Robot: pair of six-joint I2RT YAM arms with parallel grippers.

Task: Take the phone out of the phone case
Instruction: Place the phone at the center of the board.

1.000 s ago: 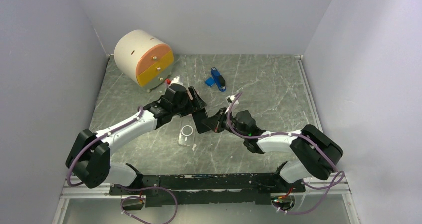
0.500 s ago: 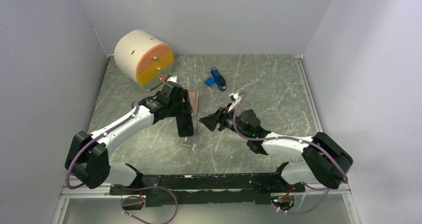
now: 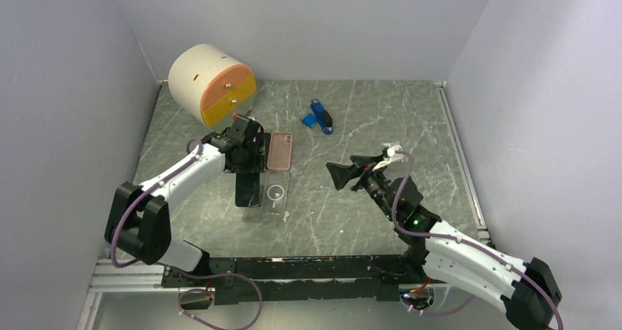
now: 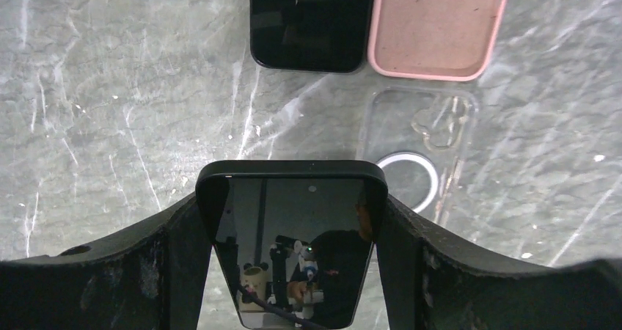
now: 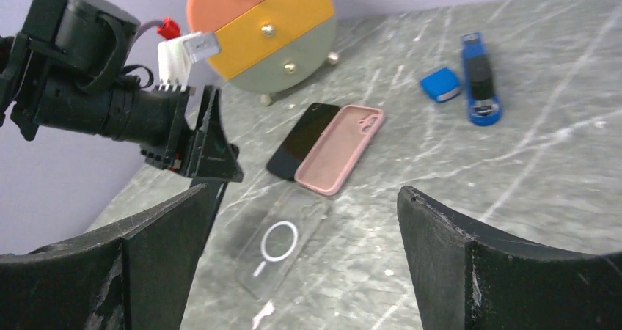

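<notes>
**A:** Phone location: where do you have it?

**B:** I've got the glossy black phone (image 4: 291,257) pinched across its width in the left gripper (image 4: 291,198), jaws narrowed onto its two long edges. It's out of the clear plastic phone case (image 3: 276,196). The case lies flat on the grey marbled table (image 3: 381,117) just to the phone's right, white ring up, nothing in it.

**A:** Which way is it pointing?

**B:** Its long axis runs away from the arm bases, roughly parallel to the case. In my wrist view the screen faces the camera and mirrors the room. I can't tell whether its far end touches the table.

**A:** And the other arm?

**B:** The right gripper (image 3: 345,171) is spread wide, holding nothing, and is well apart on the case's other side. The left arm is the one to act. I'd judge the extraction done, with only laying the phone down beside the case left.

**A:** Anything crowding it?

**B:** A second black phone (image 4: 312,22) and a pink rubbery case (image 4: 438,26) lie side by side just beyond. I'd stop short of them.
</notes>
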